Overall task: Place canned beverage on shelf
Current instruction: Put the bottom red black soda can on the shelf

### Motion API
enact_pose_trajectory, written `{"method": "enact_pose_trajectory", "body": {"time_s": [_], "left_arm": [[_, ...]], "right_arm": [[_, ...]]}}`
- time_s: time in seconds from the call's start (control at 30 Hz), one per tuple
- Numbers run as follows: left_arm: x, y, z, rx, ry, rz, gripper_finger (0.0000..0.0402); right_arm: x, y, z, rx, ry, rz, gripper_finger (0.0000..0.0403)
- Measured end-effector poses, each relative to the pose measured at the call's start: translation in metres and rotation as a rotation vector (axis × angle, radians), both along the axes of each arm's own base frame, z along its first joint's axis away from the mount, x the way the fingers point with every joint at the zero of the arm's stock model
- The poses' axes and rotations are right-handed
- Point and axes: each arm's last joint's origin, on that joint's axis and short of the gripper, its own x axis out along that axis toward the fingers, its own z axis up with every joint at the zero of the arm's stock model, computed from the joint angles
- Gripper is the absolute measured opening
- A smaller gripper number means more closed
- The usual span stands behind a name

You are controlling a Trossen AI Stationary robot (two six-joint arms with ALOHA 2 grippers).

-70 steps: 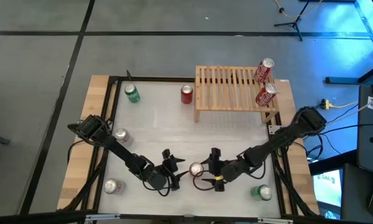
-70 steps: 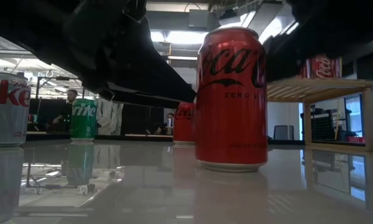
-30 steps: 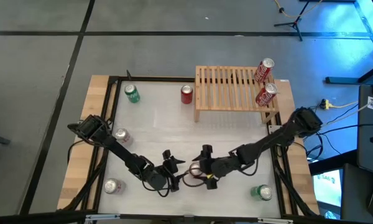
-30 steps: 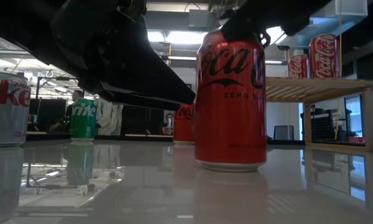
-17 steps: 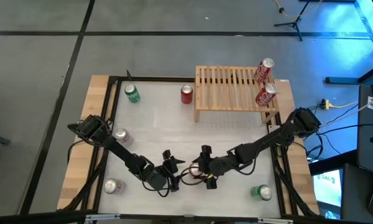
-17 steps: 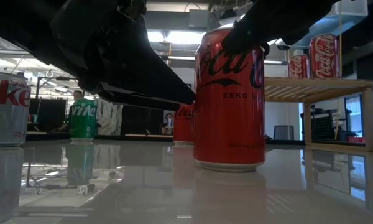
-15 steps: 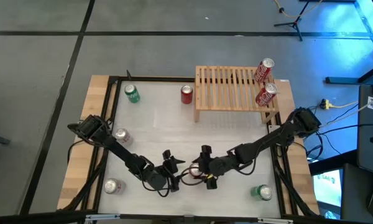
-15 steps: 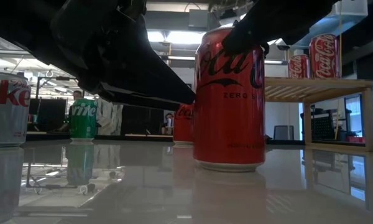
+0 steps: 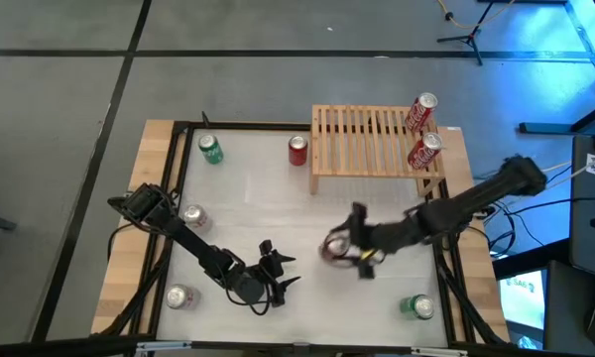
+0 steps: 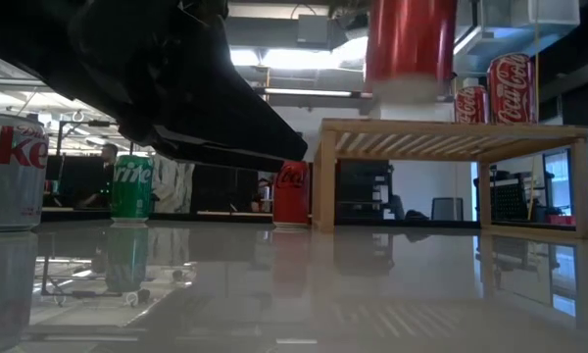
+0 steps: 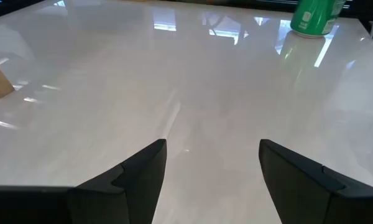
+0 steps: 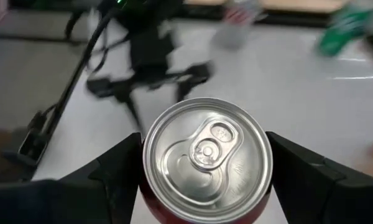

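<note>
Here the right gripper (image 9: 339, 245) has its fingers (image 12: 121, 168) clamped on either side of a red can (image 9: 334, 246), held in the air clear of the white counter (image 9: 258, 208), in front of the wooden shelf (image 9: 372, 139). In the low view the can hangs above the level of the shelf's slatted top. 2 red cans (image 9: 422, 111) already stand at the shelf's right end. The left gripper (image 9: 278, 279) waits low near the counter's front edge, fingers (image 11: 143, 174) apart and empty.
</note>
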Motion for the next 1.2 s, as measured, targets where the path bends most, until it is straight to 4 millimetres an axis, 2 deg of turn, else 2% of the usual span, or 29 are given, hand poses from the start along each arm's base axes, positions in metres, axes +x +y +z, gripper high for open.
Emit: {"method": "enact_pose_trajectory", "body": {"time_s": [0.1, 0.3, 0.37, 0.47, 0.57, 0.97, 1.2], "left_arm": [[0.0, 0.0, 0.0, 0.0, 0.0, 0.001, 0.0247], [0.0, 0.001, 0.0, 0.0, 0.0, 0.001, 0.0247], [0.0, 0.001, 0.0, 0.002, 0.001, 0.001, 0.0247], [0.0, 0.001, 0.0, 0.007, 0.003, -0.001, 0.0247], [0.0, 0.001, 0.0, 0.008, 0.003, -0.002, 0.0247], [0.001, 0.001, 0.0, 0.04, 0.026, -0.044, 0.0247], [0.001, 0.001, -0.001, 0.12, 0.049, -0.077, 0.0247]], "right_arm": [[-0.019, -0.024, 0.037, -0.035, -0.01, -0.088, 0.0284], [-0.048, -0.073, 0.097, -0.157, 0.001, -0.263, 0.0284], [-0.057, -0.09, 0.114, -0.196, 0.01, -0.316, 0.0284], [-0.064, -0.111, 0.126, -0.238, 0.037, -0.378, 0.0284], [-0.068, -0.13, 0.131, -0.242, 0.051, -0.419, 0.0284], [-0.09, -0.197, 0.127, -0.239, 0.161, -0.526, 0.0284], [-0.107, -0.234, 0.112, -0.172, 0.198, -0.619, 0.0284]]}}
